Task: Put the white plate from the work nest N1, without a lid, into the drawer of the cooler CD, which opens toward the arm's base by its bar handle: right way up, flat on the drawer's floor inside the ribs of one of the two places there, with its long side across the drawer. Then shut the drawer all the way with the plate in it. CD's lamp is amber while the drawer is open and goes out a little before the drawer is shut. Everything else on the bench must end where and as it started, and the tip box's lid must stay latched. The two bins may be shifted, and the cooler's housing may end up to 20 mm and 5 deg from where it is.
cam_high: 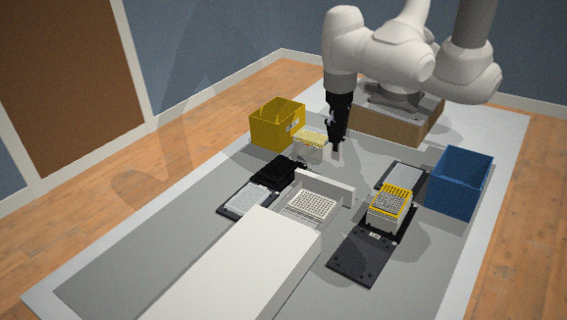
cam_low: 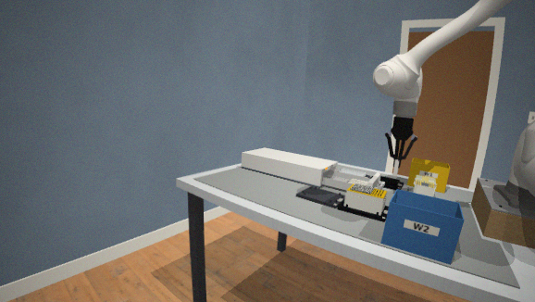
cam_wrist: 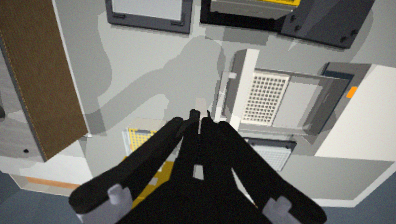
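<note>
The cooler CD [cam_high: 245,265] is a long white housing with its drawer pulled out toward the arm's base. A white well plate [cam_high: 310,203] lies flat in the drawer behind the drawer's front panel [cam_high: 326,186]. In the wrist view the plate [cam_wrist: 265,98] lies right way up inside the drawer, and an amber lamp [cam_wrist: 352,92] glows on the housing. My gripper [cam_high: 336,147] is shut and empty. It hangs above the bench on the base side of the drawer front, apart from it; it also shows in the exterior view [cam_low: 397,159] and the wrist view [cam_wrist: 199,116].
Left of the drawer, a white plate [cam_high: 246,198] and a black plate [cam_high: 279,171] sit in nests. A yellow-topped tip box [cam_high: 389,203], a lidded plate [cam_high: 403,176] and a blue bin [cam_high: 458,182] stand to the right. A yellow bin [cam_high: 277,123] and a small yellow rack [cam_high: 311,137] are near the gripper.
</note>
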You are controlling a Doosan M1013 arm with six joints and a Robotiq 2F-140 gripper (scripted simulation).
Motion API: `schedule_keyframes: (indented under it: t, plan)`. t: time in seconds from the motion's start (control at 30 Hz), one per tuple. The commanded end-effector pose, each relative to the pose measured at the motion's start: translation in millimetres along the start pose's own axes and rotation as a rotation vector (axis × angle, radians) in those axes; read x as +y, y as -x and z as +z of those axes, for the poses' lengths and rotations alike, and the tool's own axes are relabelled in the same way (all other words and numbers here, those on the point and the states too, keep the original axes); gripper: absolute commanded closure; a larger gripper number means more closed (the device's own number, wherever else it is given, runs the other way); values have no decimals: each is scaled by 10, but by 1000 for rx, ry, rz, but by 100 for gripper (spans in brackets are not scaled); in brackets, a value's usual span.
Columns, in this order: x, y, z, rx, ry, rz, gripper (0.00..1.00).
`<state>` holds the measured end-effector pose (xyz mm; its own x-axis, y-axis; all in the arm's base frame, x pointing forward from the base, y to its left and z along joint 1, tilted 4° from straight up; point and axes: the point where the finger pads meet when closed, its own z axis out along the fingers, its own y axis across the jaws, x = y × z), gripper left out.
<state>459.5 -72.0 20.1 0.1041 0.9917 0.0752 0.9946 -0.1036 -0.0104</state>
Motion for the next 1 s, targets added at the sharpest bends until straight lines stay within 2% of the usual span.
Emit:
schedule_keyframes:
  t: [0.0, 0.97]
  plan:
    - [0, 0, 30, 0, 0, 0, 100]
    - [0, 0, 364, 0, 0, 0, 100]
